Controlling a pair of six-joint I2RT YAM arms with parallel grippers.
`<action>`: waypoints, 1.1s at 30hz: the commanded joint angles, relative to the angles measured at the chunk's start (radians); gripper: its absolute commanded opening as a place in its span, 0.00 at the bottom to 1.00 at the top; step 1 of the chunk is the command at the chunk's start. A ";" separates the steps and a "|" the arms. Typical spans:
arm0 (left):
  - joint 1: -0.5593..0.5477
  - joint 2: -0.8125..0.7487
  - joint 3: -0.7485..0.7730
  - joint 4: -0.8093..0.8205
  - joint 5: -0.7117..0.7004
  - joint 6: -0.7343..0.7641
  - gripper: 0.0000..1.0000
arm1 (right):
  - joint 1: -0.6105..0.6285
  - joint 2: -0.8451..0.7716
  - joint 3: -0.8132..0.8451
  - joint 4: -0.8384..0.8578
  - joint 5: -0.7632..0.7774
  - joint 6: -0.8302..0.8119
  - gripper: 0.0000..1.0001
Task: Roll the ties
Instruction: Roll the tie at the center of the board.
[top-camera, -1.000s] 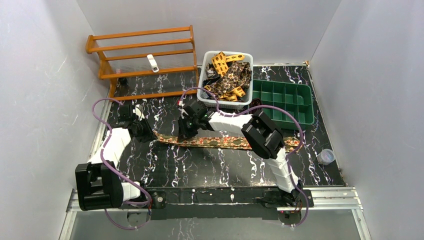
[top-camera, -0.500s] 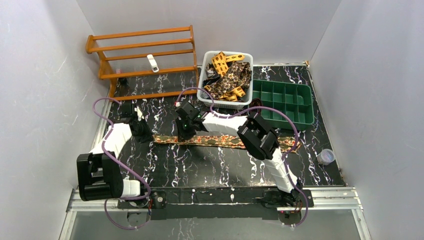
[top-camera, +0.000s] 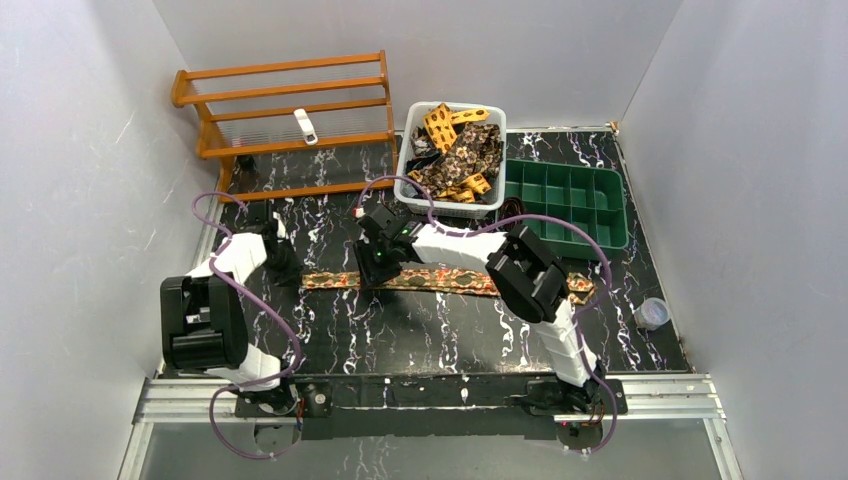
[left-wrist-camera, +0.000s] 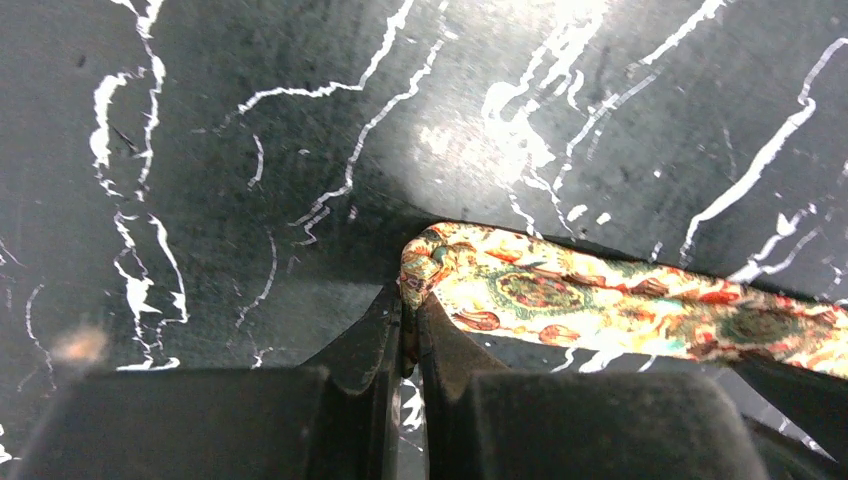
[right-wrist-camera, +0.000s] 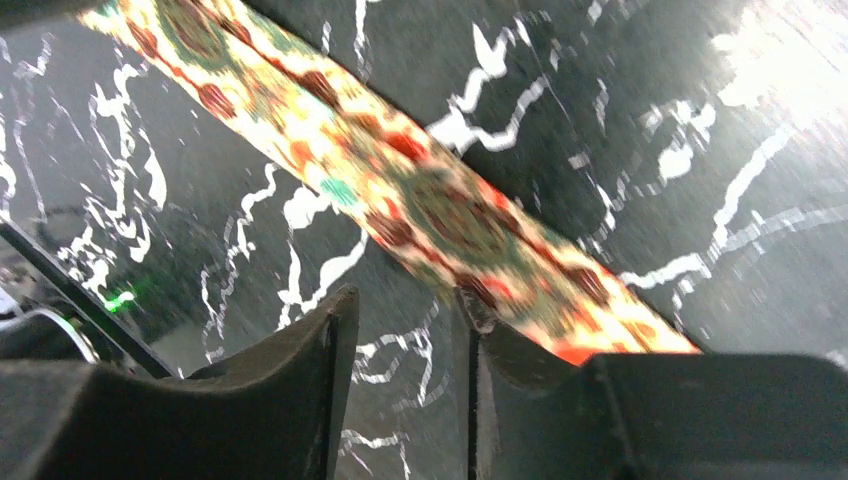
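Observation:
One tie (top-camera: 450, 281), red-orange and yellow patterned, lies stretched flat across the middle of the black marbled table. My left gripper (top-camera: 285, 268) is shut on its left end; in the left wrist view the folded tip of the tie (left-wrist-camera: 560, 295) is pinched between my fingertips (left-wrist-camera: 385, 320). My right gripper (top-camera: 376, 268) hovers low over the tie a little right of that end. In the right wrist view it (right-wrist-camera: 405, 330) is open with only table between its fingers, and the tie (right-wrist-camera: 440, 215) runs past the right finger. More ties (top-camera: 462, 150) are heaped in the basket.
A white basket (top-camera: 403, 170) stands at the back centre, with a green compartment tray (top-camera: 572, 205) to its right. A wooden rack (top-camera: 285, 110) holding a small white object (top-camera: 306, 127) fills the back left. A small clear cup (top-camera: 651, 313) sits near the right edge.
My right gripper has opened and let go of the tie. My left gripper has lowered the tie's end and moved it only slightly to the left, and the tie now lies straighter on the table.

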 joint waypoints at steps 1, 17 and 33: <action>0.022 0.024 0.020 0.006 -0.061 0.040 0.00 | -0.015 -0.143 -0.045 -0.073 0.054 -0.040 0.49; 0.055 0.055 0.042 0.015 0.078 0.061 0.00 | -0.126 -0.213 -0.383 -0.075 0.183 -0.018 0.52; 0.055 -0.090 0.052 -0.076 0.130 0.004 0.49 | -0.130 -0.532 -0.725 -0.146 0.126 -0.061 0.51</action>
